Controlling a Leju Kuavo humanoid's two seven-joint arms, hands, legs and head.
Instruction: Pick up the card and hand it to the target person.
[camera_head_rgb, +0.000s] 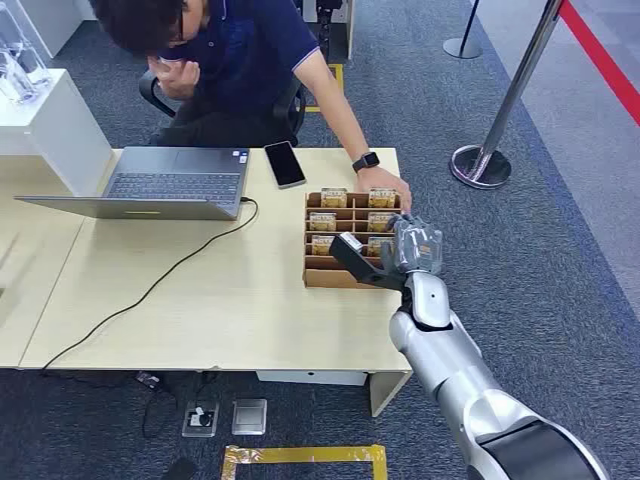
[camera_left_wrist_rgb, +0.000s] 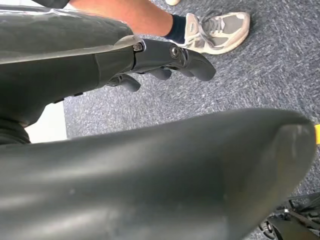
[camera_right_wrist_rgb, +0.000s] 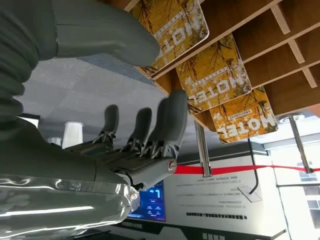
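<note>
On the desk (camera_head_rgb: 189, 300) in the head view, the right hand (camera_head_rgb: 411, 247) is hovering at the wooden card organizer's (camera_head_rgb: 332, 275) right edge while a person's hand (camera_head_rgb: 389, 187) is resting on its far corner. Beside the leg in the left wrist view, the left hand (camera_left_wrist_rgb: 166, 62) is hanging with fingers loosely curled, holding nothing. Close up in the right wrist view, the right hand's fingers (camera_right_wrist_rgb: 171, 125) are spreading apart just beside the yellow hotel cards (camera_right_wrist_rgb: 215, 75), which are standing in their slots

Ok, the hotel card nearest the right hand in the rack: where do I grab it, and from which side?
Probably its free top edge: the hotel card stands upright in the wooden rack, only its upper part protruding. Bring the right hand down from above, thumb on one face, fingers on the other.
</note>
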